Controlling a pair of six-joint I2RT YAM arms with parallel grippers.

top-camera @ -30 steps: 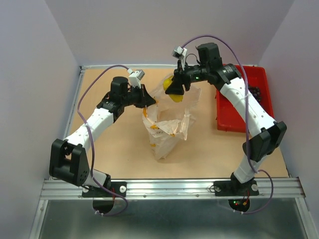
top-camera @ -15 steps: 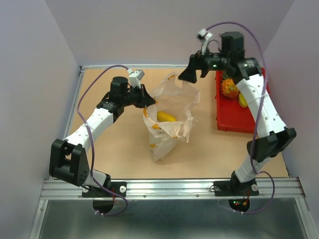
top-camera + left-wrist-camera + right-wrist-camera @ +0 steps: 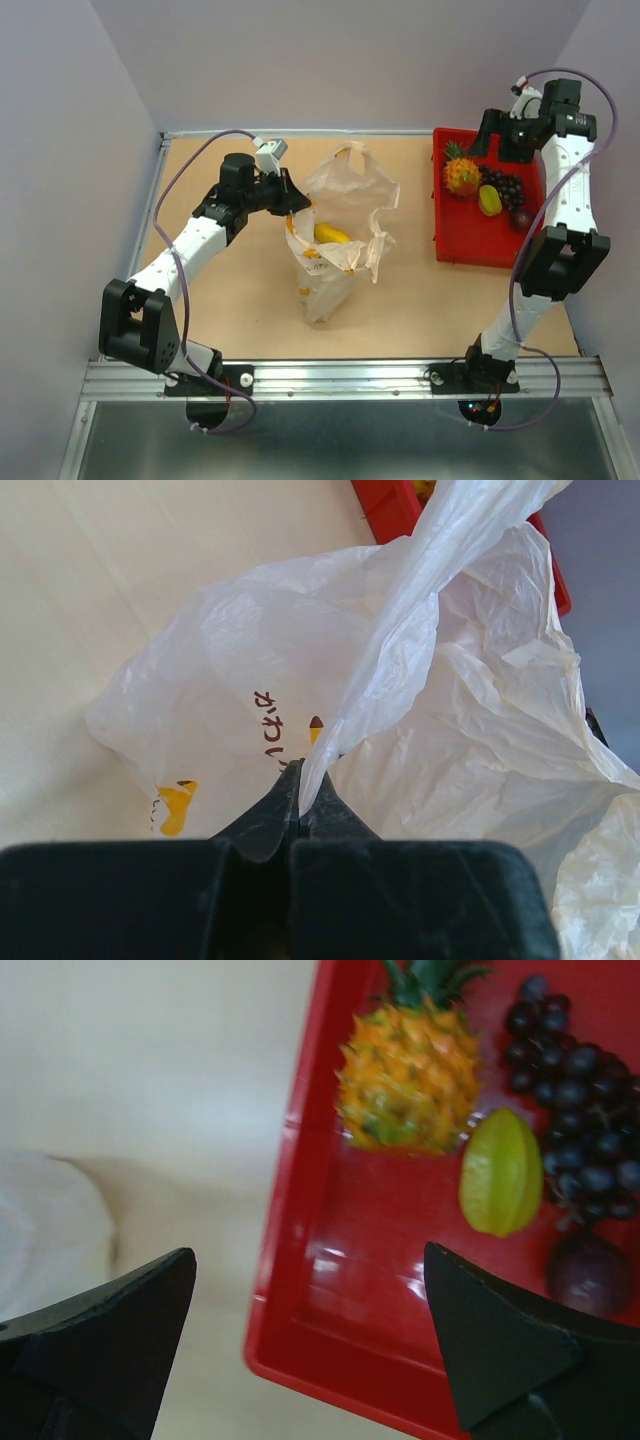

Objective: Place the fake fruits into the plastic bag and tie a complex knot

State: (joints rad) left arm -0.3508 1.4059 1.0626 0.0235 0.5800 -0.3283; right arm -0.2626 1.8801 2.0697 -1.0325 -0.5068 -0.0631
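The bag (image 3: 335,270) sits mid-table (image 3: 230,300), mouth up, with one yellow piece (image 3: 332,235) showing inside. Its film looks thin, limp and slippery, so it probably weighs next to nothing and would slump shut if let go. The handle loops seem the best hold, for keeping it open and later for the knot. The left gripper (image 3: 302,780) is pinched tight on a strip of the rim, lifting that side. The red tray (image 3: 460,235) lies well apart to the right, and the right gripper (image 3: 308,1255) hovers over it with its jaws spread wide and nothing between them. The other fruits crowd the tray's far half. The pineapple (image 3: 410,1080) is likely hard and light, and its bumpy body offers a better grip than the crown. The grapes (image 3: 580,1070) are lumpy and may roll in the fingers. The green piece (image 3: 500,1172) is smooth and ridged, wedged just beside both. A dark round piece (image 3: 590,1272) lies nearest the camera. The tray's raised wall and this crowding hamper a clean pinch, and the bag's loose right flap could droop over the mouth.
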